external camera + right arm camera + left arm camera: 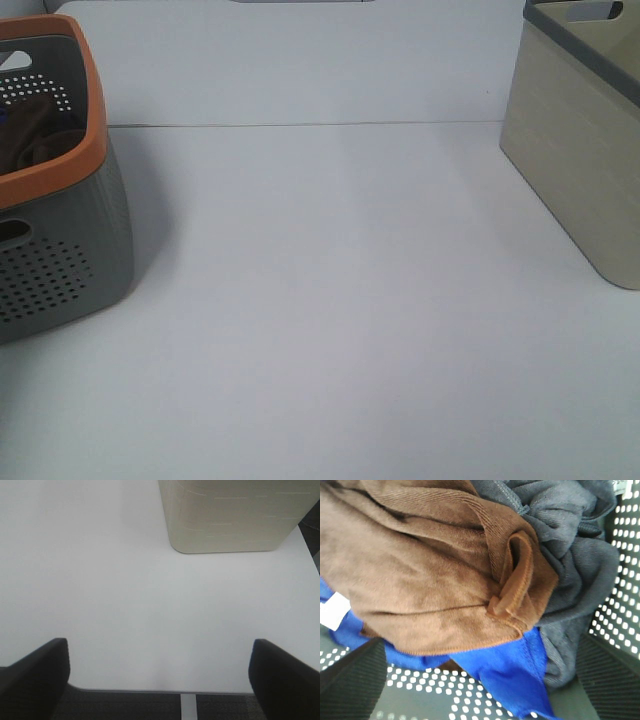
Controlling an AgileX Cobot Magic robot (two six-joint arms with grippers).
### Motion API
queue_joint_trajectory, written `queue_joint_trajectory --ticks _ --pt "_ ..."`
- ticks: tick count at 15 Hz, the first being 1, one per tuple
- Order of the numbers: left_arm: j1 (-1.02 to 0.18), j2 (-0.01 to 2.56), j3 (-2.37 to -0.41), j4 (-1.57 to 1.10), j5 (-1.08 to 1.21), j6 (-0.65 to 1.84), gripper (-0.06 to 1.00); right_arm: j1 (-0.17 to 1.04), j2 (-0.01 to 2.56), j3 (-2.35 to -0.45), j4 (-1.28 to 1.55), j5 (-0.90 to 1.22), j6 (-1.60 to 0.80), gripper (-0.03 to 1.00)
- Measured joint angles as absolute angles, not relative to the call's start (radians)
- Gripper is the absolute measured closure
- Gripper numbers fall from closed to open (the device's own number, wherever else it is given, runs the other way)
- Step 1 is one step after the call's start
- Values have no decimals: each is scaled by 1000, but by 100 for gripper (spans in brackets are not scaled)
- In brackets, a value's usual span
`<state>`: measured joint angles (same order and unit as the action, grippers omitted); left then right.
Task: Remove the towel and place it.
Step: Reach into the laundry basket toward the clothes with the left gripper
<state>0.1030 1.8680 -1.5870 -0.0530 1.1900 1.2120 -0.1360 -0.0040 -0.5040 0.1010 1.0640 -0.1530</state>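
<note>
Step in hand, my read: drop the left jaws onto the towel [430, 575] and pinch it out of the laundry basket [70, 250], which sits at the left edge of the counter [330, 300].

The towel is inside that basket, on top of the pile. It lies over a blue cloth [505, 670] and touches a dark grey cloth [575, 580], with its white tag [332, 611] on one edge.

How I'd do it well:
- Aim at the raised fold [515, 575] near the towel's corner. It stands up and gives the jaws something to bite.
- Keep the bite shallow. The blue cloth sits directly under the hem and the grey one is right beside the fold, so a deep grab probably lifts two or three pieces.
- Lift straight up past the orange rim [85, 150], and check that nothing trails before crossing the counter.

Left jaws: spread wide, hanging over the pile, well above the perforated floor. Nothing is pinched, and I can't tell if they brush the cloth.

Right jaws: spread wide, empty, hanging above bare counter near its front edge. They are well apart from the beige bin [225, 515] at the far right corner, which is likely the drop spot.
</note>
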Motion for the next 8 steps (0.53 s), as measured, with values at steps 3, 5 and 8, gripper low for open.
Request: queue_joint_trajectory --ticks 3,5,8 --pt "76 1902 -1548 -46 1181 1212 -3 -136 -4 -504 101 1064 -153 11" --pt "53 1905 -1500 -35 1125 1212 -3 -136 -4 -504 101 1064 -153 11" --pt "37 1911 -1420 12 1023 1185 1 -136 -4 -504 101 1064 -153 11"
